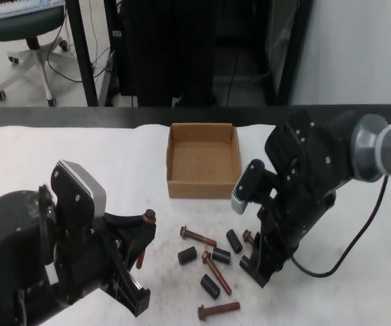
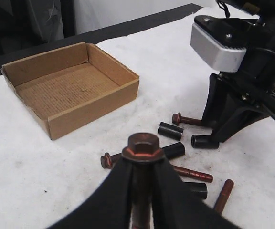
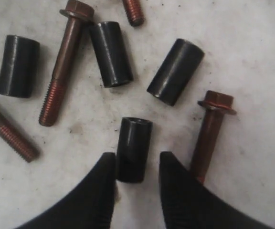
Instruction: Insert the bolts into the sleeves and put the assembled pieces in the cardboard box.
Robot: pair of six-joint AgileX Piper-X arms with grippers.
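Rust-brown, the bolt [image 2: 142, 146] stands head-up above the cloth [image 2: 23, 157], its shank pinched in the left gripper [image 2: 142, 167]. The right wrist view shows us what the arm [image 1: 318, 176] hides from above: the right gripper [image 3: 136, 167], part-open, straddles a lying sleeve [image 3: 133, 143] that runs lengthwise along the gap.

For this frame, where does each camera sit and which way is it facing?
High view: behind both arms, looking forward and down over the bench; both arms show, cardboard box beyond.
Left wrist view: on the left wrist, facing across the bench; left claw grips a bolt.
Right wrist view: on the right wrist, facing down; right claw straddles a sleeve.
Shared: high and left wrist views show the box.
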